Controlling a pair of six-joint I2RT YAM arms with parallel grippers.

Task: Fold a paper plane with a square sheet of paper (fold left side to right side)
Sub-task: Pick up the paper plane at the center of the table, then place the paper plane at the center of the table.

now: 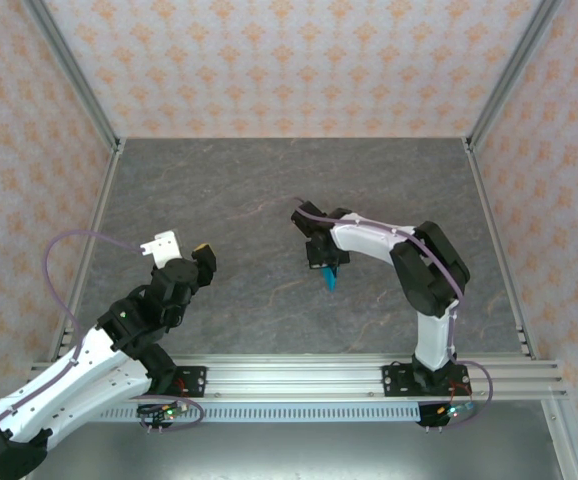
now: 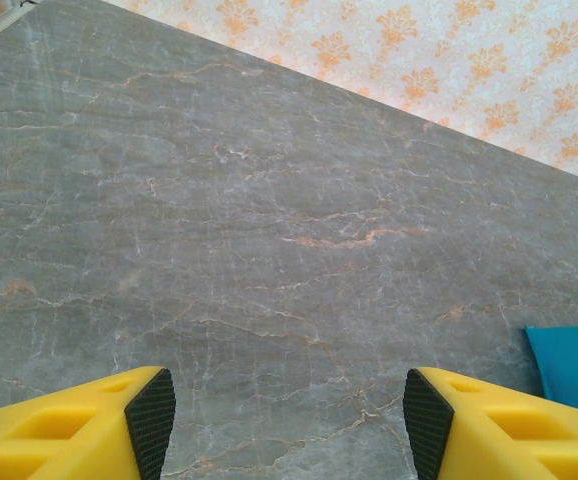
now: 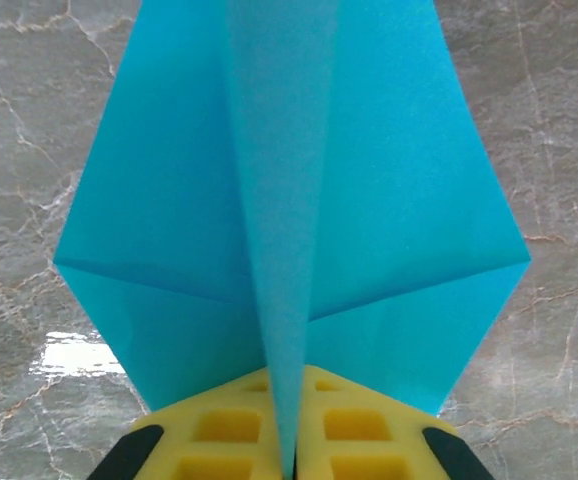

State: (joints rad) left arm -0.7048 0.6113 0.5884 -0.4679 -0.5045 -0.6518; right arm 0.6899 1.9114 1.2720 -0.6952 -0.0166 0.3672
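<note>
The square sheet of paper now stands folded as a cyan-blue paper plane, a pointed kite shape with a raised centre keel and two spread wings. My right gripper is shut on that keel, its yellow fingers pressed together on the paper. From above, the paper plane lies on the table under the right gripper near the table's middle. My left gripper is open to the left, well apart from it. In the left wrist view the left gripper has bare table between its pads, and a corner of the paper plane shows at the right edge.
The grey marble-patterned table is bounded by patterned walls and aluminium frame posts at the back and sides. A metal rail carrying both arm bases runs along the near edge. A purple cable loops beside the left arm.
</note>
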